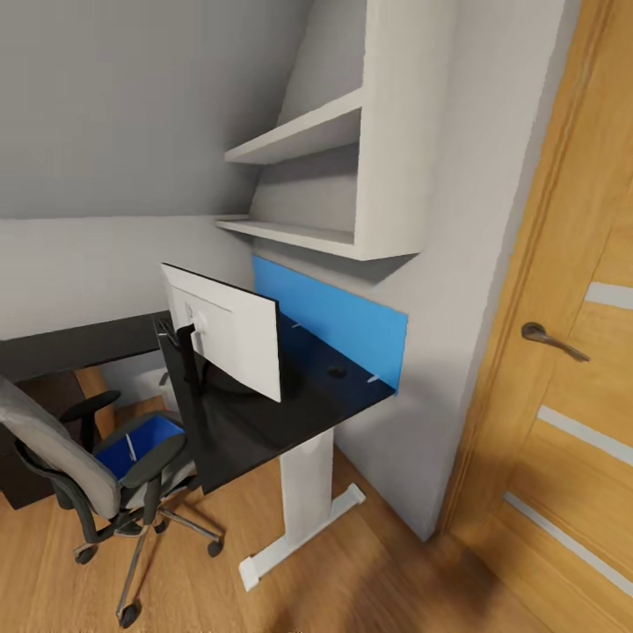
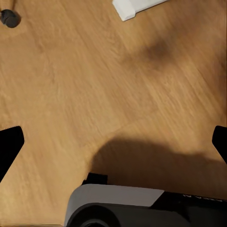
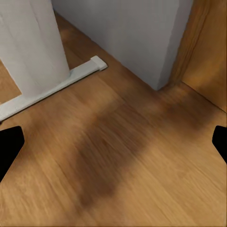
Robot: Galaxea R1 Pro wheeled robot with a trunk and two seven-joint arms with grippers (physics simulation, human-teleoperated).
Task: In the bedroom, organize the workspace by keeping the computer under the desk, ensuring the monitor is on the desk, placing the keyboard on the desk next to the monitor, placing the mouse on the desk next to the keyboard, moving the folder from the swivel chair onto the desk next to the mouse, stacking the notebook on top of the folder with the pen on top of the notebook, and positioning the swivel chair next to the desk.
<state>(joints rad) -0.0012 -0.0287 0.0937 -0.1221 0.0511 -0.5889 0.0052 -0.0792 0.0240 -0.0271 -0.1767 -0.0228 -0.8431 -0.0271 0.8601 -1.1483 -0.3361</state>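
Note:
The black desk (image 1: 264, 431) stands on a white leg (image 1: 306, 492) against the wall. On it the monitor (image 1: 230, 332) shows its white back. A small dark oval, likely the mouse (image 1: 337, 372), lies near the blue wall panel. The swivel chair (image 1: 75, 466) stands at the lower left with the blue folder (image 1: 145, 440) on its seat and a thin pale stick, perhaps the pen (image 1: 130, 448), on that. Keyboard, notebook and computer are hidden. My left gripper (image 2: 113, 144) and right gripper (image 3: 113, 144) hang open over bare wood floor.
White shelves (image 1: 308, 141) jut out above the desk. A wooden door (image 1: 571, 413) with a metal handle (image 1: 552, 339) fills the right. The desk's white foot (image 3: 71, 78) and a wall corner (image 3: 142, 42) lie close ahead. A chair castor (image 2: 9, 18) sits near my base (image 2: 123, 208).

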